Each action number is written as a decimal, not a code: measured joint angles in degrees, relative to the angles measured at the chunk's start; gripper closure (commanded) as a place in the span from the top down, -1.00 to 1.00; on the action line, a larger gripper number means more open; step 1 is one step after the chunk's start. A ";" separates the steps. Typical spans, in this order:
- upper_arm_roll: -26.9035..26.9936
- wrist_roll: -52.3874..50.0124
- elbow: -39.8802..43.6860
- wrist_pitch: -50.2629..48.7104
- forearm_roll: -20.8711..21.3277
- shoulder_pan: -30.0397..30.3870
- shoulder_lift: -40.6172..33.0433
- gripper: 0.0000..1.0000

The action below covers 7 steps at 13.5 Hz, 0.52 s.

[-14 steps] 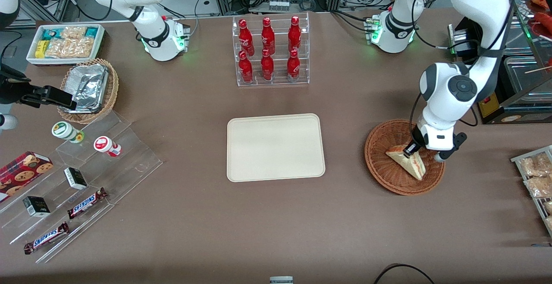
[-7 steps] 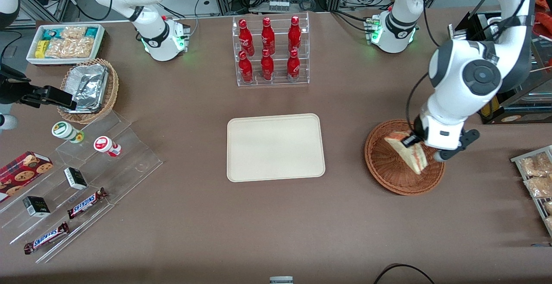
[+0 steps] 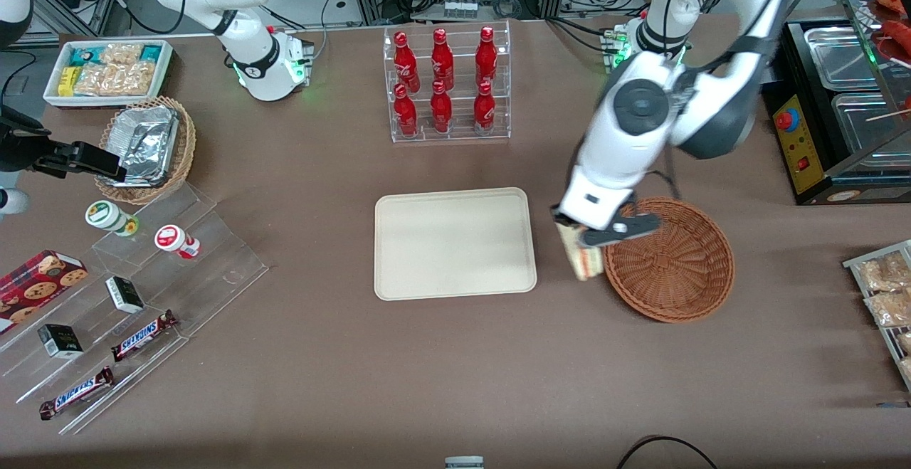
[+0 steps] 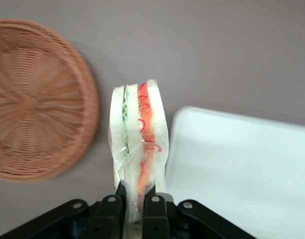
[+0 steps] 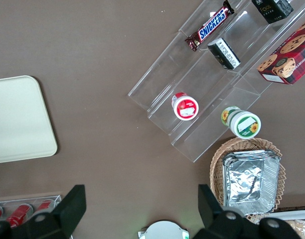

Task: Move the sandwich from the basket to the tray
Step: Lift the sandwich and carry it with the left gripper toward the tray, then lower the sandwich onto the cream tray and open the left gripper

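Note:
My left gripper [image 3: 578, 235] is shut on the sandwich [image 3: 582, 261], a wrapped white-bread wedge with red-orange and green filling, and holds it in the air over the table strip between the basket and the tray. In the left wrist view the sandwich [image 4: 138, 144] hangs from the gripper [image 4: 134, 201] with its filling edge showing. The reddish-brown wicker basket [image 3: 672, 261] holds nothing; it also shows in the left wrist view [image 4: 35, 99]. The cream tray [image 3: 454, 243] lies bare at the table's middle and shows in the left wrist view [image 4: 242, 174] and the right wrist view [image 5: 18, 119].
A clear rack of red bottles [image 3: 447, 83] stands farther from the front camera than the tray. Toward the parked arm's end are a tan basket of foil containers [image 3: 146, 145], a white snack bin [image 3: 108, 70] and clear steps with snacks [image 3: 135, 298]. Packets [image 3: 882, 291] lie at the working arm's end.
My gripper lifted the sandwich out of the basket and carried it toward the tray; the basket now holds nothing.

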 measured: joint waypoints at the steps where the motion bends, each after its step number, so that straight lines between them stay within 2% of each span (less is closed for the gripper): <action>1: -0.05 -0.03 1.47 0.01 0.08 -2.41 2.01 -1.00; 7: 0.00 -2.72 10.15 2.06 0.40 -12.78 14.59 -1.00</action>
